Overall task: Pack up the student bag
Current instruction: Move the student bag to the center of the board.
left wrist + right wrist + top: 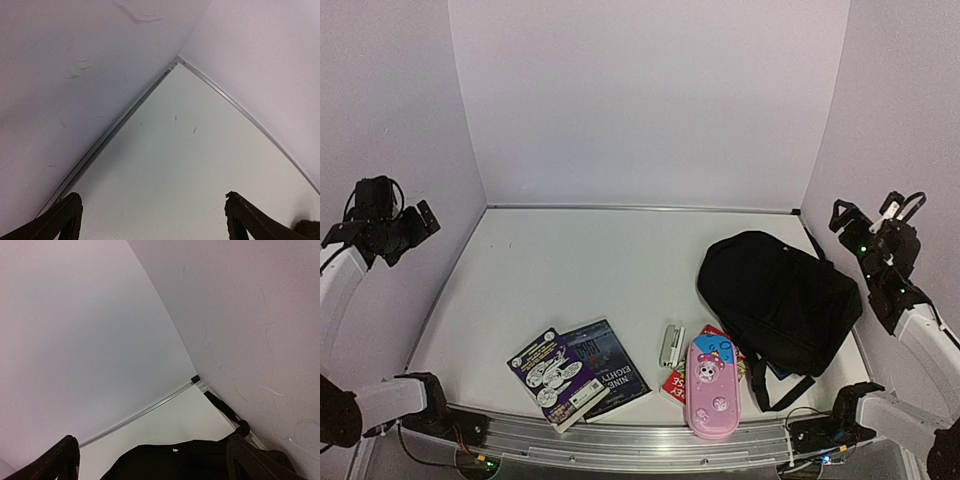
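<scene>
The black student bag [778, 298] lies on the right side of the white table; its top also shows in the right wrist view [175, 460]. A pink pencil case [709, 388] lies at the front, over a red book [677, 383] and next to a small grey stapler-like item [671, 345]. Two dark books [578, 373] lie at the front left. My left gripper [418, 222] is raised at the far left, open and empty. My right gripper [842, 220] is raised at the far right above the bag, open and empty.
White walls close in the table at the back and both sides. A metal rail [620, 445] runs along the front edge. A black strap [222, 407] of the bag lies along the right wall.
</scene>
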{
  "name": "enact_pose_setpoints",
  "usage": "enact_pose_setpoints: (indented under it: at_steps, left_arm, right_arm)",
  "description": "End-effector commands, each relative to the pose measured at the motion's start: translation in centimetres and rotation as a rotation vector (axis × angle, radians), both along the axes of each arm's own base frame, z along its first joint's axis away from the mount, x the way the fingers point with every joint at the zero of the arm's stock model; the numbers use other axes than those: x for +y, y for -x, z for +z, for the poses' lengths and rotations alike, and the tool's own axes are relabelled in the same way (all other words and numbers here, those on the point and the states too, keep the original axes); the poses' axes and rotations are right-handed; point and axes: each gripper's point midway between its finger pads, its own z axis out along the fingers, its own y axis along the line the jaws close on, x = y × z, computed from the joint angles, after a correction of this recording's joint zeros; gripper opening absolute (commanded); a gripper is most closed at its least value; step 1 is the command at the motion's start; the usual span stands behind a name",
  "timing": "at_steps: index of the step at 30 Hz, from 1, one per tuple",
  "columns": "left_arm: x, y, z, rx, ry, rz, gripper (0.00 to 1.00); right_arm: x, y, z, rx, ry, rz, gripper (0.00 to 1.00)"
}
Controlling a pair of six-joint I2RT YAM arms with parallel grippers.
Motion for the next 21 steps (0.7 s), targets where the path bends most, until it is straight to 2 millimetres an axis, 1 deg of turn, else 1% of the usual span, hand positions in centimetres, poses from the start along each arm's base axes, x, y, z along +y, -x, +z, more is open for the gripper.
enact_pose_setpoints:
  at_steps: [1,2,4,5,7,8,10,11,13,16,20,21]
  left_arm:
    - [-3.7,-2.6,3.9,0.004,-0.022,-0.302,1.00]
    - [-4.5,-3.1,4.3,-0.002,-0.026,-0.369,1.00]
    - [-5.8,-4.1,5.1,-0.036,0.002,-0.445,1.00]
    - [-6.5,-4.6,5.3,-0.057,0.030,-0.473,1.00]
    - [-7.4,-5.4,5.4,-0.099,0.069,-0.520,1.00]
    - [-7.6,-5.7,5.2,-0.110,0.081,-0.525,1.00]
    - [-7.6,-6.1,4.6,-0.109,0.084,-0.527,1.00]
    - [-7.5,-6.1,4.2,-0.097,0.080,-0.529,1.00]
    - [-7.5,-6.1,3.0,-0.057,0.069,-0.538,1.00]
    - [-7.2,-6.0,1.1,-0.015,0.084,-0.521,1.00]
    - [-8.0,-5.9,0.0,-0.004,0.134,-0.552,1.00]
    - [-8.1,-6.0,-0.1,0.000,0.140,-0.550,1.00]
  right_arm:
    - [2.7,-1.1,3.0,-0.007,0.013,0.156,0.98]
    - [3.3,-1.6,2.8,0.012,0.013,0.189,0.97]
    - [4.3,-2.7,2.0,0.074,0.009,0.244,0.91]
    - [4.8,-3.2,1.8,0.098,0.004,0.263,0.90]
    - [6.2,-4.1,0.4,0.169,-0.004,0.295,0.90]
    - [7.0,-4.4,-0.4,0.206,-0.007,0.310,0.90]
    - [8.5,-4.9,-1.6,0.274,0.001,0.301,0.90]
    - [9.7,-5.0,-2.4,0.311,0.010,0.303,0.90]
    - [11.0,-5.2,-3.3,0.358,0.028,0.279,0.89]
    - [13.3,-5.6,-5.5,0.433,0.034,0.274,0.89]
    - [17.7,-6.1,-8.4,0.509,0.090,0.320,0.90]
    - [18.9,-6.1,-9.1,0.530,0.110,0.335,0.94]
